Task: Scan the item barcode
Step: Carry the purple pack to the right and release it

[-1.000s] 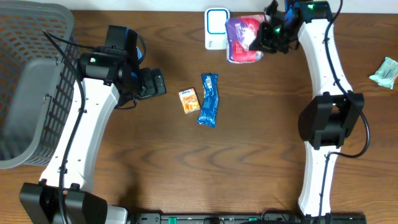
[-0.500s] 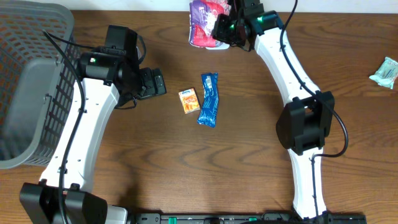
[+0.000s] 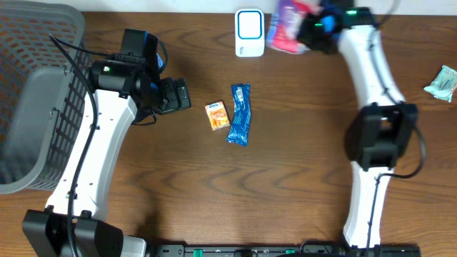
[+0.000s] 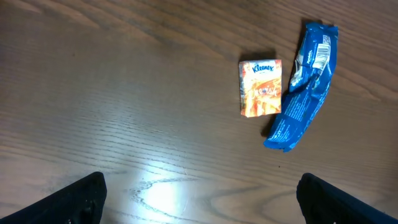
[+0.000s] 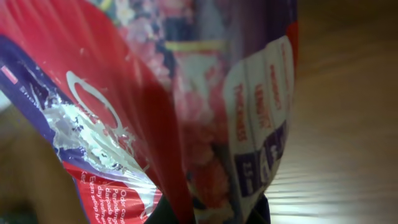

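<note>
A white rectangular scanner with a blue-edged window (image 3: 248,32) stands at the far edge of the brown wooden table (image 3: 285,185), and everything else can be placed from it. Just beside the scanner, on its right in the overhead view, the right gripper (image 3: 308,30) is clamped on a glossy purple and red plastic packet (image 3: 288,21), which looks blurred there; a narrow strip of table shows between packet and scanner. In the right wrist view the packet (image 5: 186,93) fills nearly the whole picture, crinkled, with white print on a purple panel, and its lower end runs down between the dark fingers (image 5: 258,211) at the bottom edge, with the wood grain behind it. The packet is held clear of the table. Nearer than the scanner and slightly left of it lies a small orange tissue pack (image 3: 217,116), flat on the wood, and just beside that pack, directly below the scanner in the overhead view, a long blue foil wrapper (image 3: 240,114) lies lengthwise. The left wrist view shows the pack (image 4: 260,88) and the wrapper (image 4: 305,87) side by side, all but touching. Left of the scanner and a little nearer, the left gripper (image 3: 187,95) hovers with its jaws spread wide and nothing between them, its tips pointing toward the tissue pack. Far to the left of the scanner stands a grey slatted plastic basket (image 3: 28,93); far to its right, at the table's edge, lies a pale green sachet (image 3: 444,82).
</note>
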You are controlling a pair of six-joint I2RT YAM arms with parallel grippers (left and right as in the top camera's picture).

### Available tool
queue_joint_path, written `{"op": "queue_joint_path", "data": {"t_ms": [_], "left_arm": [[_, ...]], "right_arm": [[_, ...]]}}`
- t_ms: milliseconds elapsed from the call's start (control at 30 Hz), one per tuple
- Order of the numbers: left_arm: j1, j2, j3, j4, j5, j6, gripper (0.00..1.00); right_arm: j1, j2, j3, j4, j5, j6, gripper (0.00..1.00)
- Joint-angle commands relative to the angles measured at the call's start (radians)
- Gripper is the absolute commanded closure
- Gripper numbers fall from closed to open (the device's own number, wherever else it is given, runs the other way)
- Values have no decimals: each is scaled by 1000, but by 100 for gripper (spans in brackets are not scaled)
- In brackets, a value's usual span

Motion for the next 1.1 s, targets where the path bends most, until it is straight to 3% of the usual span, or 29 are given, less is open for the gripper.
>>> {"op": "queue_joint_path", "data": {"t_ms": [0, 300, 500, 567, 667, 733, 767, 933, 1067], "left_arm": [[5, 4, 5, -3, -10, 6, 2], [5, 4, 5, -4, -10, 6, 2], [5, 4, 5, -3, -10, 6, 2], [5, 4, 5, -4, -10, 6, 2], [5, 4, 5, -3, -10, 6, 2], [5, 4, 5, -3, -10, 6, 2], [5, 4, 5, -4, -10, 6, 2], [5, 4, 5, -4, -10, 6, 2], [5, 4, 5, -4, -10, 6, 2]], "right_arm": [[-142, -42, 7, -63, 6, -67, 99], [-411, -42, 7, -211, 18, -187, 99], [-528, -42, 7, -264, 182, -212, 91], [-556, -42, 7, -274, 225, -213, 77], [-587, -42, 7, -286, 232, -272, 24], [-600, -42, 7, -296, 235, -282, 5], [-604, -42, 7, -300, 238, -282, 1], [-596, -42, 7, -323, 208, -291, 1], [-562, -42, 7, -342, -33, -431, 1]]}}
